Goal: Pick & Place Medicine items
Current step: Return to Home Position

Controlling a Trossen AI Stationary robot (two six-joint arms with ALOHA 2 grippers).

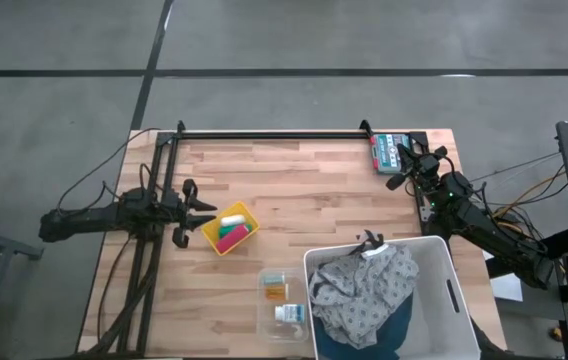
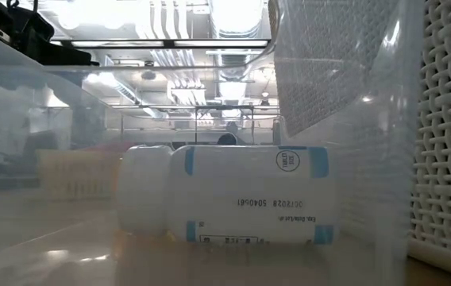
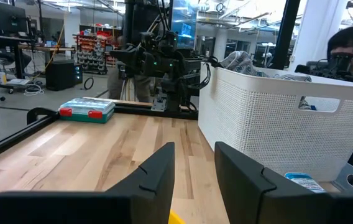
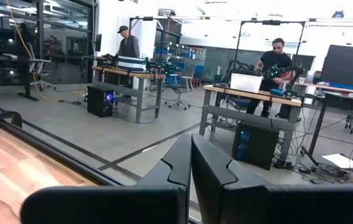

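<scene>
Left gripper fingers apart, empty, beside yellow bin on the table. Right gripper closed, empty, at far right corner. White-blue bottle on its side in transparent bin, orange item beside it, next to white laundry bin holding cloths

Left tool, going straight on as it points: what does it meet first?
Likely the yellow bin, just ahead of the left tool and slightly low; depth unclear. Past it, wood table, then the right arm.
</scene>
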